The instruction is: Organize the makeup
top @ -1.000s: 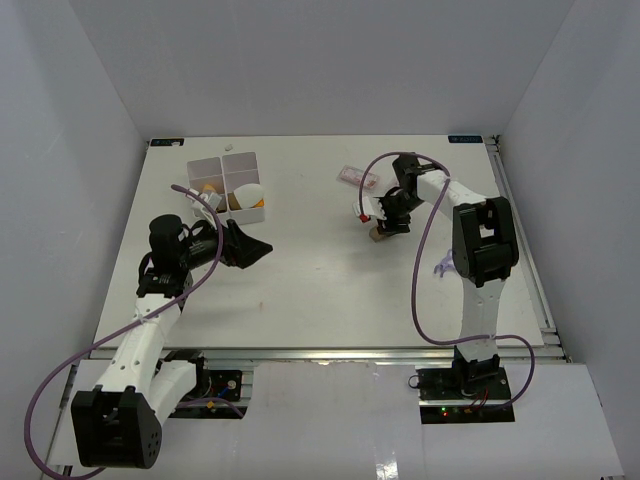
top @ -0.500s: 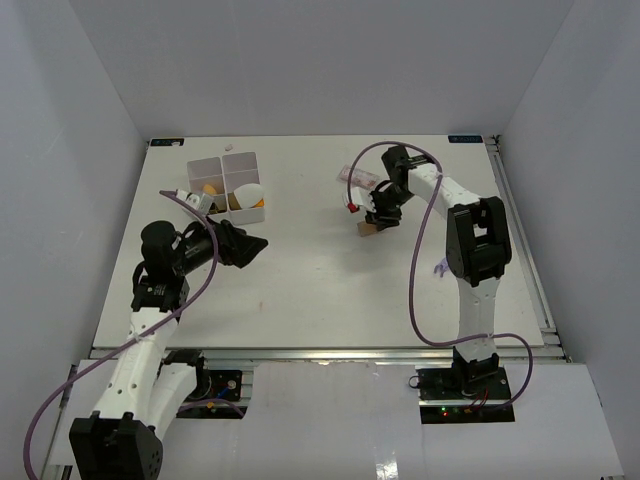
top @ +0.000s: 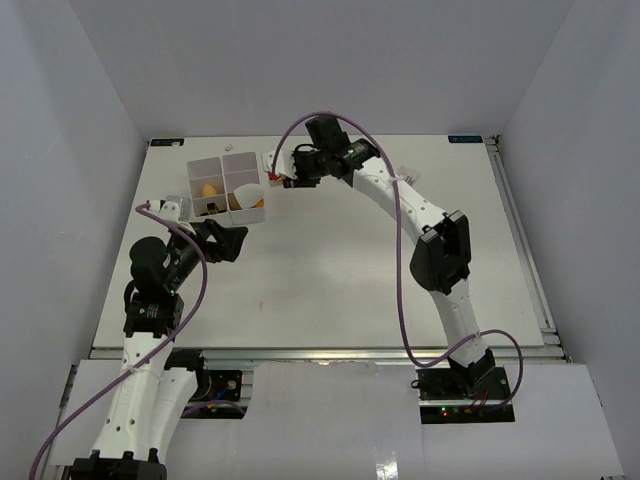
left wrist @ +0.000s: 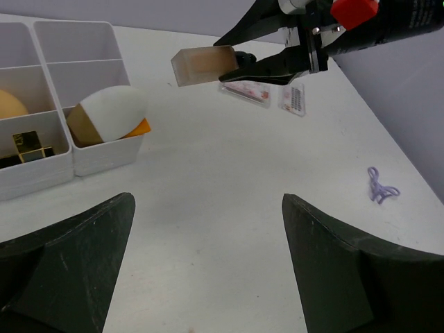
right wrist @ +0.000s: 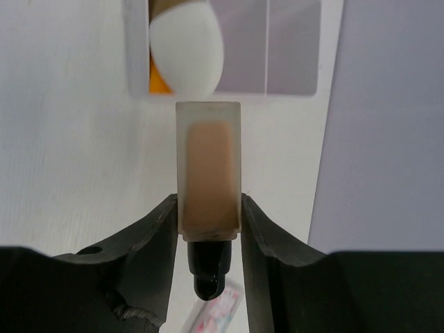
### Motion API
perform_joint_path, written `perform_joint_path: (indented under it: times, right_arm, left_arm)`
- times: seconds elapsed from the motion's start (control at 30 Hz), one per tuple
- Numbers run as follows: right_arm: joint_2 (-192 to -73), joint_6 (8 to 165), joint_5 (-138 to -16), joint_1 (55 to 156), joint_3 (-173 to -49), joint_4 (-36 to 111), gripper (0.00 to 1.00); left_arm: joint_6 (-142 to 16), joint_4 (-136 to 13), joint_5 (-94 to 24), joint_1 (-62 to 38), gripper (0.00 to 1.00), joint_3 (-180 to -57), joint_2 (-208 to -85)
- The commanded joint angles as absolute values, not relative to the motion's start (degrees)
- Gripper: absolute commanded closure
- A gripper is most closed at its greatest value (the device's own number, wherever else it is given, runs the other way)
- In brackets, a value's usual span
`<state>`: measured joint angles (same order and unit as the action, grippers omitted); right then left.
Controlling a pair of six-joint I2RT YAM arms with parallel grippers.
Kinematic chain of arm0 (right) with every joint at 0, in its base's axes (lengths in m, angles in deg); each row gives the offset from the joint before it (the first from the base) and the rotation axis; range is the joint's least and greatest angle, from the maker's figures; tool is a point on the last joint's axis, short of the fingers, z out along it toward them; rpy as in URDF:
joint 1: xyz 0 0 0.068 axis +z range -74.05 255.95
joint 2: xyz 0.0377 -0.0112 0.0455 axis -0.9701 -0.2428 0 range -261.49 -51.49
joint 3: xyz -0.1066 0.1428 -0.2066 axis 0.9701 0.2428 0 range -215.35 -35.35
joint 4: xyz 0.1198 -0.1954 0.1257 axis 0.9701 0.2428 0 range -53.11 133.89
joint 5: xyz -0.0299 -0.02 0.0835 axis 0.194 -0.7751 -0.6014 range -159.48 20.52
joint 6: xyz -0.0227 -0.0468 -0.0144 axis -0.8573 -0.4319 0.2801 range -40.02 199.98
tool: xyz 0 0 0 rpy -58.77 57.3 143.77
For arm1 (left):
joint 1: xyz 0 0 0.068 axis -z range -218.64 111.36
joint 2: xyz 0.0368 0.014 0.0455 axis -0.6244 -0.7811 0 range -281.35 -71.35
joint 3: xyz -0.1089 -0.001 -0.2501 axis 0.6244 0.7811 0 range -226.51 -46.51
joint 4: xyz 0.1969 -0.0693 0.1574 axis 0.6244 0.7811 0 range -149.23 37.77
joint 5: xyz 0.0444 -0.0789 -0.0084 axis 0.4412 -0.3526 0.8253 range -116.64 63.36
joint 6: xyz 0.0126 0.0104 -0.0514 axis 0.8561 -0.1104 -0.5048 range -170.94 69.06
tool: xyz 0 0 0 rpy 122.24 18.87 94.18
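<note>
My right gripper (right wrist: 208,202) is shut on the tan bottle (right wrist: 208,173), whose black cap (right wrist: 208,269) points back toward the wrist. It holds the bottle (left wrist: 205,64) level in the air just right of the white compartmented box (top: 222,165). A white rounded thing with something orange beside it lies in the box's near right compartment. A black-and-gold lipstick (left wrist: 28,142) and a beige sponge (left wrist: 10,104) sit in the left compartments. Two clear flat packets (left wrist: 246,91) (left wrist: 293,97) lie on the table beyond. My left gripper (left wrist: 208,201) hangs open over bare table in front of the box.
A small purple loop of cord (left wrist: 381,187) lies on the table to the right. The right arm (top: 400,200) stretches diagonally across the back of the table. Grey walls close in the table on three sides.
The right gripper closed on the bottle at centre right, lifted it and swung it left to the box. The left arm drew back toward its base.
</note>
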<state>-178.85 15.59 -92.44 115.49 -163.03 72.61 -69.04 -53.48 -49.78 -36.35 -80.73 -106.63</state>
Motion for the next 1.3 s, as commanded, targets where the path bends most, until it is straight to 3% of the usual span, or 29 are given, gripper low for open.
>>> perform_joint_path:
  times: [0.0, 0.4, 0.67, 1.27]
  right_arm:
    - [-181.49, 27.83, -90.6, 118.19, -164.38, 53.45, 0.92]
    - [-192.61, 33.91, -85.56, 120.16, -169.38, 30.33, 0.92]
    - [-194.39, 31.84, -85.87, 120.58, -169.05, 27.62, 0.92]
    - [-194.44, 26.8, -87.49, 121.57, -166.31, 27.22, 0.77]
  left_arm:
    - [-67.72, -50.86, -42.23, -36.25, 0.02, -81.31, -104.84]
    - [-67.38, -49.64, -37.09, -36.18, 0.02, -81.67, -102.11]
    - [-67.47, -49.65, -37.17, -36.19, 0.02, -81.66, -101.42]
    - [-67.56, -49.65, -37.54, -36.26, 0.02, -81.58, -101.06]
